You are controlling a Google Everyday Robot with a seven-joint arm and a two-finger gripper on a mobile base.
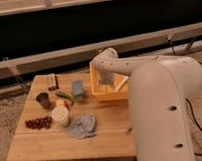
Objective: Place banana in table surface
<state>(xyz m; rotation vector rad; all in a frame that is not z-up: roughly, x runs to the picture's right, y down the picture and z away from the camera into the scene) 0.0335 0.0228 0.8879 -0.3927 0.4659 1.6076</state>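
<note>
A white [121, 84], straight utensil with a black end lies slanted in the right part of the yellow-orange tub [97, 89]. The tub stands at the back right of the light wooden table surface [57, 146]. My white arm comes in from the right and bends down over the tub. The gripper [106, 81] reaches down into the tub's left half, just left of the utensil. I cannot tell whether it touches the banana.
On the table's left half are a green curved vegetable [65, 97], a dark cup [43, 100], a white cup [59, 116], a blue-grey cloth [82, 126], dark red berries [38, 122], a blue-grey block [78, 89] and a brown block [53, 80]. My arm hides the table's right edge.
</note>
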